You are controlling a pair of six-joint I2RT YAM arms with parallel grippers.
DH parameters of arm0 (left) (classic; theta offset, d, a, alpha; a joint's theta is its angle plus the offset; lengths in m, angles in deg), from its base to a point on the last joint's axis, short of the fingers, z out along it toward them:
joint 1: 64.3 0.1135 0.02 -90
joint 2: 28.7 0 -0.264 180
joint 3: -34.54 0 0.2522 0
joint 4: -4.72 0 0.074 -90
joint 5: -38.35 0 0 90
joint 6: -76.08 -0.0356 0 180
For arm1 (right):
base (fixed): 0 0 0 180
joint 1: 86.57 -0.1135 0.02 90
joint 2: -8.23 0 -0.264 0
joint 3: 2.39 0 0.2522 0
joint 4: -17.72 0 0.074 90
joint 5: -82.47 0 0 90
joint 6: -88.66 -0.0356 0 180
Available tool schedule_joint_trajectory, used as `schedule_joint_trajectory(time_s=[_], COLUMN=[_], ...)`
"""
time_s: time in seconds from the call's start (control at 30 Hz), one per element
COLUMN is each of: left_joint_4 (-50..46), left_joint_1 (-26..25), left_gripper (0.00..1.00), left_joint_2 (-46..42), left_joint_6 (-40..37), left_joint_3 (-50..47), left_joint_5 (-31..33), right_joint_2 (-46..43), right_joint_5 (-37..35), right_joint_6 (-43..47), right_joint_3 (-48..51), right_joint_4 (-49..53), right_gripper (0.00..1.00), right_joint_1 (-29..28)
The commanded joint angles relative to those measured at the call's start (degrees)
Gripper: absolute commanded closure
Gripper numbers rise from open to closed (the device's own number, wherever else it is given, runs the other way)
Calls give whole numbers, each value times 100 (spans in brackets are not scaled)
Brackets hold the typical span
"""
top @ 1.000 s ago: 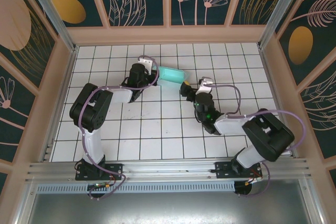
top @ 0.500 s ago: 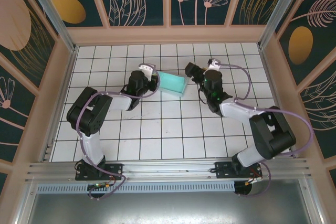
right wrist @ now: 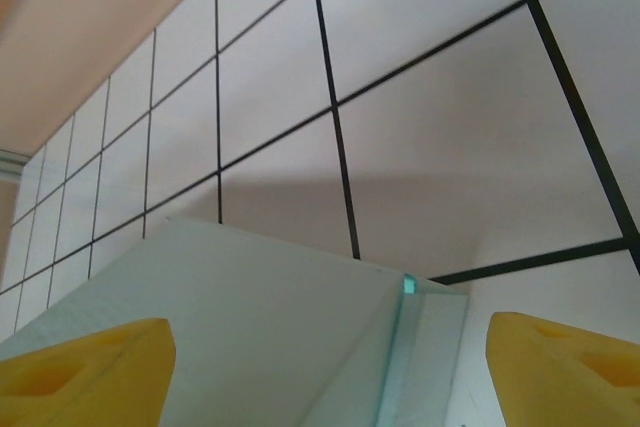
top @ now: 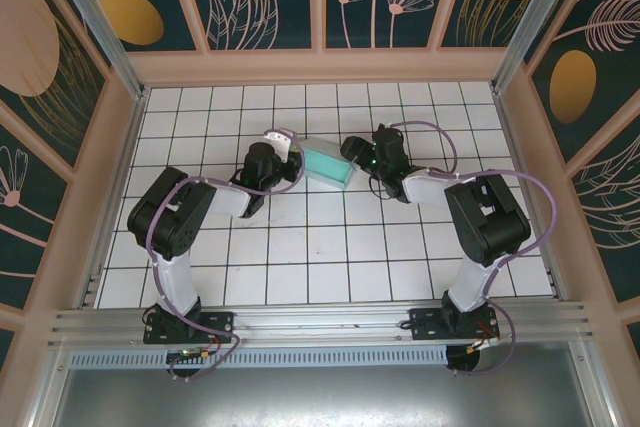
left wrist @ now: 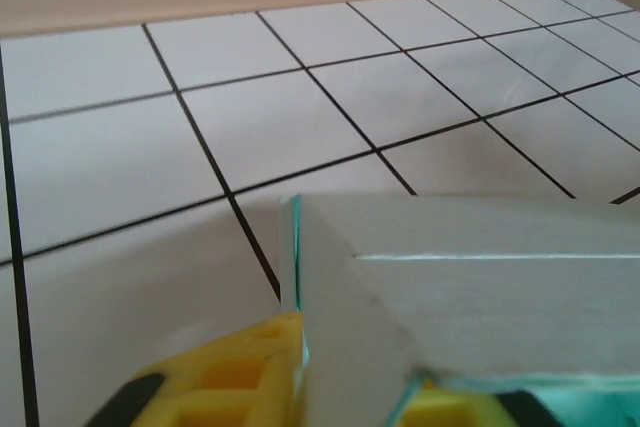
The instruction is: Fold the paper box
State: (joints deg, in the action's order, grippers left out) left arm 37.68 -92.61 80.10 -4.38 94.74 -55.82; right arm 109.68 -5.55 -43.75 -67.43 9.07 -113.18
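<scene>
No writing, label, brand mark, number or sign can be read anywhere; the paper box (top: 330,162) shows only plain, unprinted card
</scene>
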Motion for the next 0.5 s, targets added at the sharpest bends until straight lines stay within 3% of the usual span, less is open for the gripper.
schedule_joint_trajectory(time_s=[0.0,0.07,0.1,0.17,0.23,0.33,0.47], left_joint_4=[375,456,465,478,515,548,678], left_joint_1=[-16,-16,-16,-11,-16,-8,-3], left_gripper=[73,70,60,58,43,34,12], left_joint_2=[-224,-332,-402,-558,-754,-1113,-1694], left_joint_6=[232,302,318,319,344,405,613], left_joint_3=[-238,-370,-450,-606,-822,-1187,-1608], left_joint_5=[-160,-147,-113,-73,-38,-36,-368], right_joint_2=[135,165,183,224,259,262,262], right_joint_5=[92,102,101,108,117,103,97], right_joint_6=[-117,-142,-144,-153,-135,-91,50], right_joint_3=[61,97,103,89,68,31,13], right_joint_4=[80,46,36,27,35,59,50], right_gripper=[18,19,19,19,19,19,19], right_joint_1=[-4,-4,-2,-4,0,6,4])
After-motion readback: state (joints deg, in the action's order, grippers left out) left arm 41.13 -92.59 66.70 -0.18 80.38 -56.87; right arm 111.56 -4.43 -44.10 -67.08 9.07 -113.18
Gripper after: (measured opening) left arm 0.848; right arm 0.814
